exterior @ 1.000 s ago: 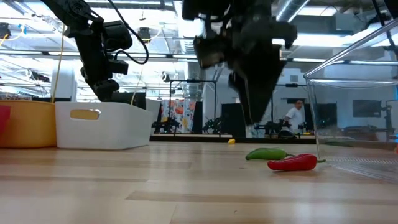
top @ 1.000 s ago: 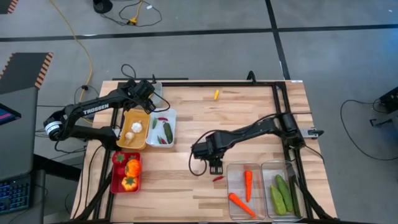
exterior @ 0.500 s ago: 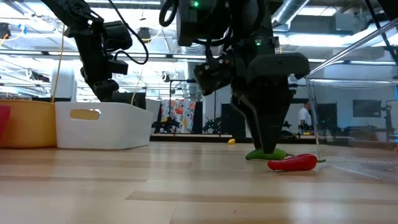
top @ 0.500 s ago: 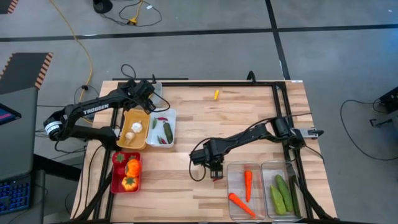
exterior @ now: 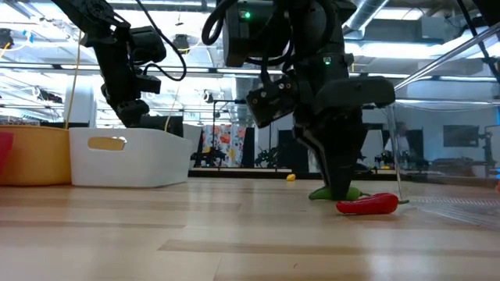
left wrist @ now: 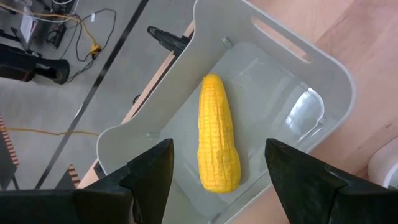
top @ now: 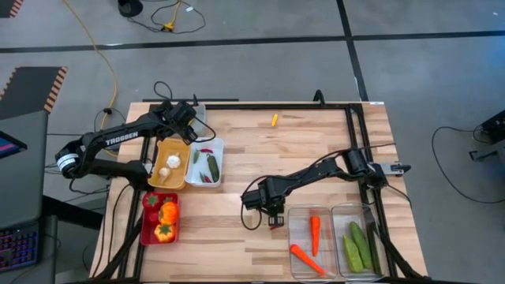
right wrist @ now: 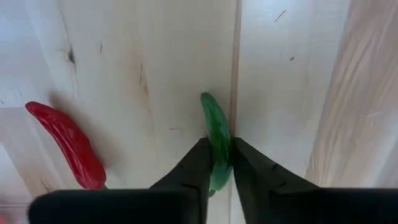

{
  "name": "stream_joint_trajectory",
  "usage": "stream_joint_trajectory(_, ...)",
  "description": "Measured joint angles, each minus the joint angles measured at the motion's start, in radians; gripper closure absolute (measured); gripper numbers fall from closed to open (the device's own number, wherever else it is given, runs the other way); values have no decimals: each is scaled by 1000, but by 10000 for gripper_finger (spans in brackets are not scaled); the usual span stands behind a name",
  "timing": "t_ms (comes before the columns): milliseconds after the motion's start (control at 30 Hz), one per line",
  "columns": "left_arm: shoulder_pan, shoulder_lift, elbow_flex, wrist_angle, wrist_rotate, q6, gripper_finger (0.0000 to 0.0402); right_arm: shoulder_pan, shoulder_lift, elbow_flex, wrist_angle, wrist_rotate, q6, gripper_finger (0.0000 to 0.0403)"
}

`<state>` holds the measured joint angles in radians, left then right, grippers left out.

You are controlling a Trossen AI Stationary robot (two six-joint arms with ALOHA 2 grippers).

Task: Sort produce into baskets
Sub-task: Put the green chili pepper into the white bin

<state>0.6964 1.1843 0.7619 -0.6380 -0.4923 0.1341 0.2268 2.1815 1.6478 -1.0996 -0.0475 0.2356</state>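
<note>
A small green chili (right wrist: 213,121) lies on the wooden table beside a red chili (right wrist: 68,146), just left of the clear baskets. My right gripper (right wrist: 217,165) points down at the green chili and is shut on it; the low view shows the same gripper (exterior: 337,187) down at the chili (exterior: 353,193). My left gripper (left wrist: 221,180) hangs open at the table's far left over a pale grey basket (left wrist: 323,68), and a yellow corn cob (left wrist: 217,134) lies on that basket's floor. My right gripper pinches the green chili near one end (right wrist: 217,155) between its two fingers (right wrist: 198,168). The fingers come from above, pointing down, and lie across the chili. The chili still lies flat on the table, its free end sticking out past the fingertips.
A yellow basket (top: 170,164) with white garlic, a white basket (top: 207,162) and a red basket (top: 160,218) with peppers stand at the left. Two clear baskets hold carrots (top: 313,241) and cucumbers (top: 359,243). A small yellow piece (top: 274,120) lies near the far edge.
My right gripper has come down to the table and a little toward the near edge, over the green chili, and has shut on it. Both chilies lie where they were.
</note>
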Motion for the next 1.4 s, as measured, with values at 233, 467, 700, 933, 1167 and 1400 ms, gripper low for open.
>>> stream_joint_trajectory(233,0,0,0,0,0,0,161,-1,0,10,-12,-4,0,346)
stream_joint_trajectory(467,0,0,0,0,0,0,162,-33,0,138,-64,-7,-69,343)
stream_joint_trajectory(700,0,0,0,0,-1,0,161,-101,0,271,127,3,-205,342)
stream_joint_trajectory(933,0,0,0,1,-2,0,161,-169,-1,278,569,4,-270,341)
stream_joint_trajectory(1167,0,0,0,1,-2,0,161,-228,-1,270,773,4,-271,341)
stream_joint_trajectory(1400,0,0,0,1,-5,0,161,-265,-1,269,765,0,-270,317)
